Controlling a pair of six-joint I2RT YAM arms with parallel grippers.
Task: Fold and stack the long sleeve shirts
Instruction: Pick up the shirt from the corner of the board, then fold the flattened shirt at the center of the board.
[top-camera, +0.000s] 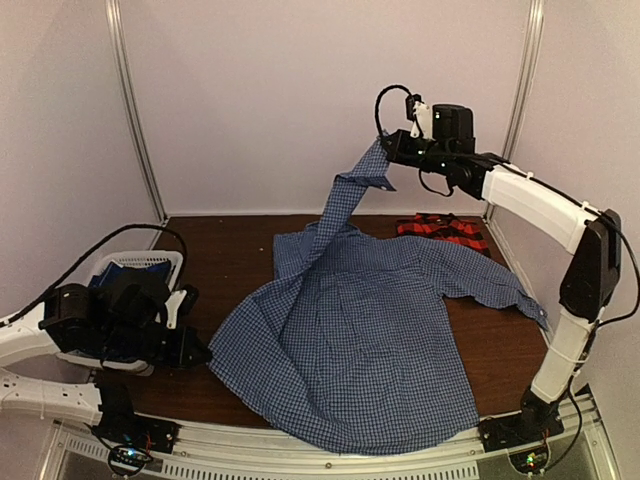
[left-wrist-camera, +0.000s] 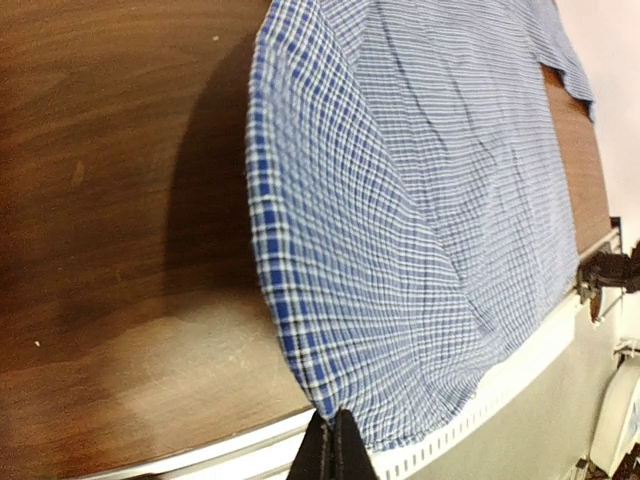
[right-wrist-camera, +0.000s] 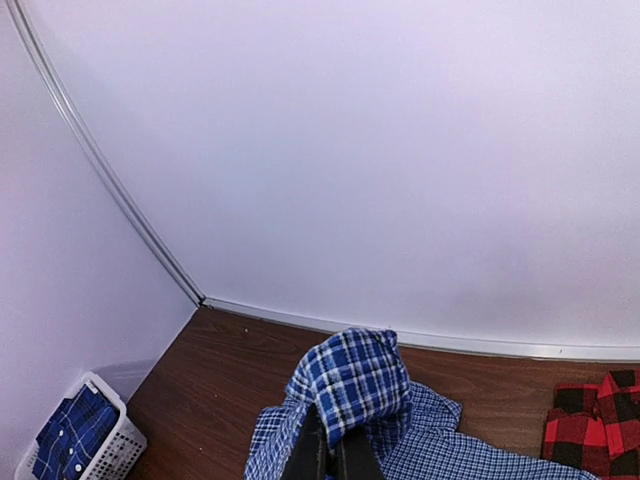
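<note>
At the near left edge of the table (top-camera: 232, 252), the left gripper (top-camera: 198, 351) is closed on the hem of the blue checked shirt (top-camera: 350, 340), which lies spread out. Farther back, the right gripper (top-camera: 386, 148) pinches its sleeve cuff high in the air. Behind lies the red plaid shirt (top-camera: 441, 230).

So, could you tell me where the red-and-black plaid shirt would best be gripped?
Probably an exposed edge of the red-and-black plaid shirt, pinched from straight above: it lies low and flat in the table's far right corner, close to the walls, so a sideways approach has little room.
</note>
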